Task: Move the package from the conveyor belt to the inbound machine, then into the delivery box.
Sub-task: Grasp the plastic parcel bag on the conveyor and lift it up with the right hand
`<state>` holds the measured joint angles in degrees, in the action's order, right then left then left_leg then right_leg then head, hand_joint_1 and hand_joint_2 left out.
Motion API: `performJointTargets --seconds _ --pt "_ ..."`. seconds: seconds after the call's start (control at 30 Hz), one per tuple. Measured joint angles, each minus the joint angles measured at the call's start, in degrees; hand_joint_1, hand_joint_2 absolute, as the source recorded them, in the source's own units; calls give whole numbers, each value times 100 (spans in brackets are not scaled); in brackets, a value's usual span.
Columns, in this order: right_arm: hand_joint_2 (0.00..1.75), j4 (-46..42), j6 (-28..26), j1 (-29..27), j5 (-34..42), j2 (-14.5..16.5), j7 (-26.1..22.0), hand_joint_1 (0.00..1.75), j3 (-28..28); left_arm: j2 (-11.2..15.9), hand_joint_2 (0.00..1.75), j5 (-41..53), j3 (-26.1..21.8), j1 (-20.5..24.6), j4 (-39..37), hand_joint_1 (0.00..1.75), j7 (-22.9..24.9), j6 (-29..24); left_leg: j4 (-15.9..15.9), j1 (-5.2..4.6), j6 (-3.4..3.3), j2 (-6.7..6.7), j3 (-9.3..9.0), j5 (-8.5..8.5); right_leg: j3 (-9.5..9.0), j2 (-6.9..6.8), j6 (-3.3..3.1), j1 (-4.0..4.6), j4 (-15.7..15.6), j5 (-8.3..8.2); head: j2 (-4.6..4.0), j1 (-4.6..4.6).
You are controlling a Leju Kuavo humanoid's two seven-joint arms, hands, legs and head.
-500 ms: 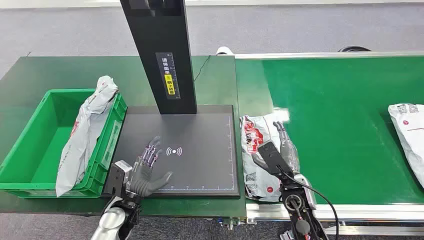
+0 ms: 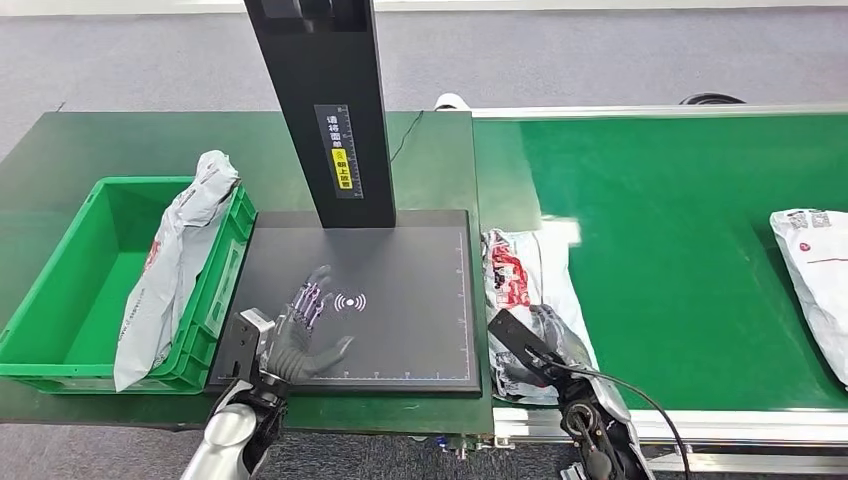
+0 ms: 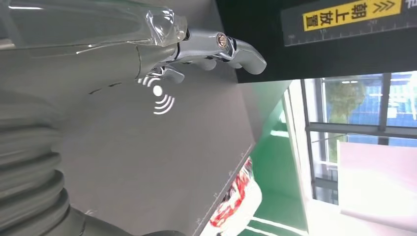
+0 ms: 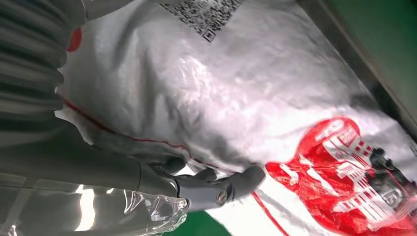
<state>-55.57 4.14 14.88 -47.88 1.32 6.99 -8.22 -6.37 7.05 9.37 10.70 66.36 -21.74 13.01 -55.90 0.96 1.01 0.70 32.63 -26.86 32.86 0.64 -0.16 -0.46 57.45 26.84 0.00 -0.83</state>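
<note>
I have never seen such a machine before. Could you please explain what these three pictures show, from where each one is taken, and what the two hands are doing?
This is a humanoid robot with two arms. The wide picture is from its head, looking down.

Its left hand hovers open over the dark scanning pad of the inbound machine, whose black column stands behind. A green box to the left holds one grey package.

Its right hand reaches down, open, to a white and red package at the edge of the green conveyor belt. Another package lies farther along the belt.

The other two pictures come from cameras at the wrists, so they look turned. The right wrist picture shows the fingers against the bag.
</note>
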Motion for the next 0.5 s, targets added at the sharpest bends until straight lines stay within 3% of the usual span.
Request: performJointTargets --seconds 0.5 --pt "175 353 72 115 -186 -29 -56 0 -13 -56 175 10 3 141 -180 0 12 -69 -1 0 0 -5 -5 0 -2 7 2 0 0 -1 0 -1"
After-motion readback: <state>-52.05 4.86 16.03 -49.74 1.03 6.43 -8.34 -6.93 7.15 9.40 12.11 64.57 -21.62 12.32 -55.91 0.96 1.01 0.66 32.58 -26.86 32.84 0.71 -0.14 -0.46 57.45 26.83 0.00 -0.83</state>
